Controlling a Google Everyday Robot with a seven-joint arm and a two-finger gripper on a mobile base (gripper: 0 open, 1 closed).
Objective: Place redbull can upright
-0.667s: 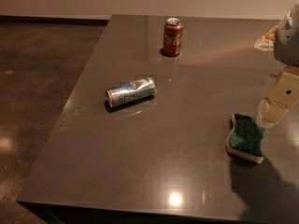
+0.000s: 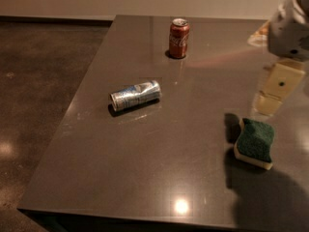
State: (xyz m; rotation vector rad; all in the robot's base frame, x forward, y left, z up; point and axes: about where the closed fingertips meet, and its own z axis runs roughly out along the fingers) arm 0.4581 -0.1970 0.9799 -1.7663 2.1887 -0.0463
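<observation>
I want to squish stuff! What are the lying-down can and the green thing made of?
The redbull can looks like shiny metal; light glints off it. The sponge seems pale foam under a rough, dull green top. The gripper is at the right, beyond the sponge.

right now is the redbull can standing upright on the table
No, the redbull can lies on its side on the table, well apart from the gripper hovering at the right side.

Redbull can [image 2: 135, 95] lies on the table [image 2: 145, 173]; Coca-Cola can [image 2: 178, 38] behind, sponge [image 2: 254, 142] right, gripper [image 2: 270, 98] behind sponge
</observation>
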